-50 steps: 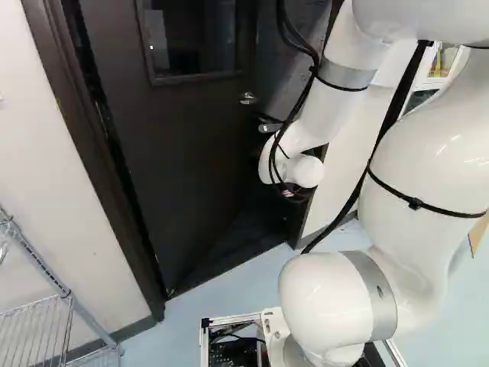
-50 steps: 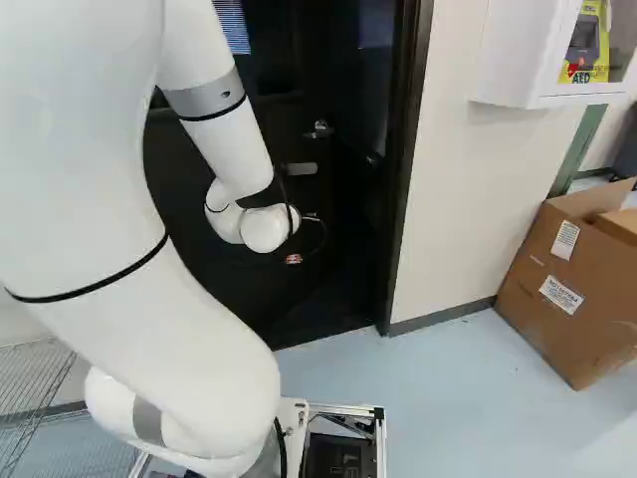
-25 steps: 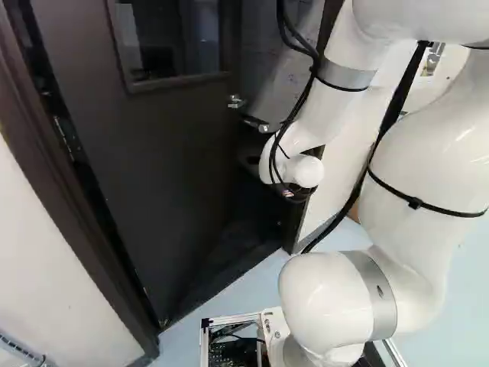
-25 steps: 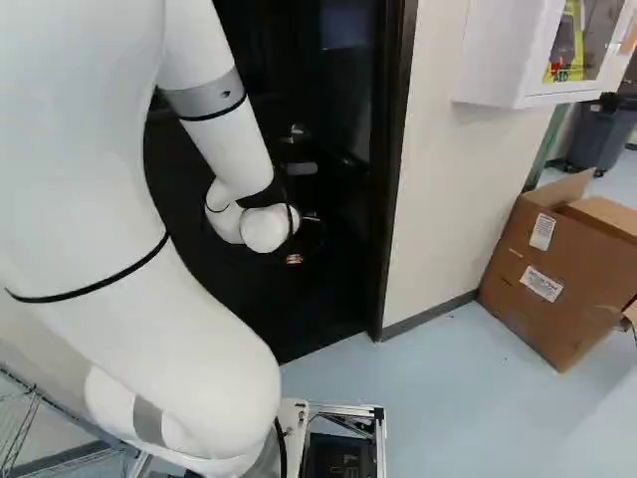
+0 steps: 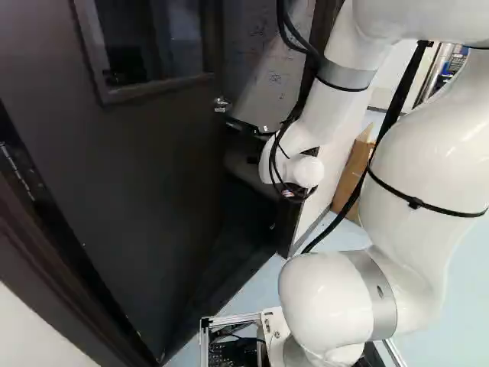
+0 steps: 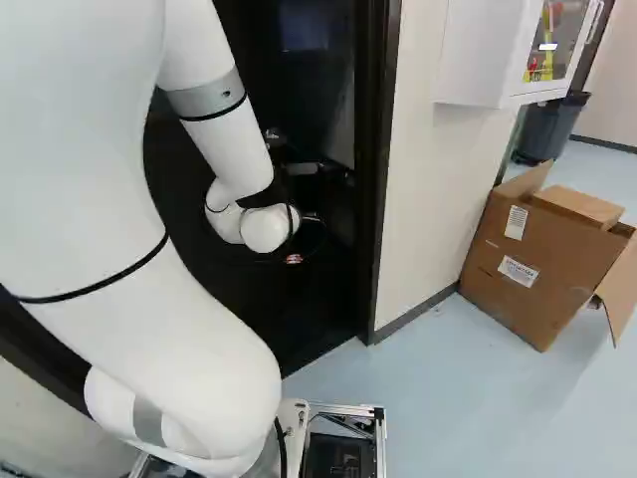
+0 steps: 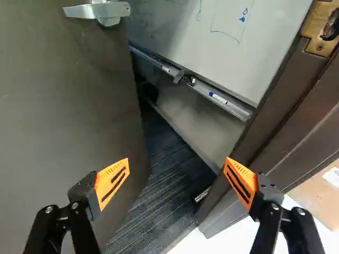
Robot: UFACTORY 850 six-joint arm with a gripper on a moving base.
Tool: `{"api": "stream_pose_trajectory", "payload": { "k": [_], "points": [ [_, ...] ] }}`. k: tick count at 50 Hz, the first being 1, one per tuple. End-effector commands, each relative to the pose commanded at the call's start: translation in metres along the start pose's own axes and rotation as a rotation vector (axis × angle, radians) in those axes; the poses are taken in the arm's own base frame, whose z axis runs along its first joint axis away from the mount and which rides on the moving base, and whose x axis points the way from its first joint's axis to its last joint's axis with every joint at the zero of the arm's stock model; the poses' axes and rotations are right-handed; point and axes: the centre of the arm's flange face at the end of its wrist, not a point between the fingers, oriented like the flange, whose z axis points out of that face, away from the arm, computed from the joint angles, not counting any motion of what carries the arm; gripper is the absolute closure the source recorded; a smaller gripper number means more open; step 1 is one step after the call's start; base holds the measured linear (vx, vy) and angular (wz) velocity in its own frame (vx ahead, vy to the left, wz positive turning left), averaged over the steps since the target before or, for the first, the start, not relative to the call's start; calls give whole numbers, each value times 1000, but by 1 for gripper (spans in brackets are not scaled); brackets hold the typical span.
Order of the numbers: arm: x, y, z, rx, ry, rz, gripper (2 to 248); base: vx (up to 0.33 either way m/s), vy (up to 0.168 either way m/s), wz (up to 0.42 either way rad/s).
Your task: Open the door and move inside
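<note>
And here's the door [image 5: 137, 176], ajar at the left of my left base view, handle [image 7: 98, 10] showing in the wrist view. My jaws are spread wide, orange pads [image 7: 112, 182] well apart. Ahead between them, I've got striped dark carpet [image 7: 161, 190] in the gap between the door and its frame [image 7: 275, 124], whiteboard [image 7: 228, 42] beyond.

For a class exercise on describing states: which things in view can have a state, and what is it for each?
Door, partly open
Door handle, not gripped
Gripper, open
Whiteboard, drawn on
Markers, lying on tray
Cardboard box, flaps open
Bin, upright
Wall cabinet, looks shut
</note>
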Motion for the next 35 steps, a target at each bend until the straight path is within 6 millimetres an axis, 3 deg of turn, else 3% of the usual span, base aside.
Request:
{"api": "stream_pose_trajectory", "payload": {
  "k": [17,35],
  "points": [
    [0,0,0,0,0,0,3,63,82,-44],
    [0,0,0,0,0,0,3,2,1,-1]
  ]
}}
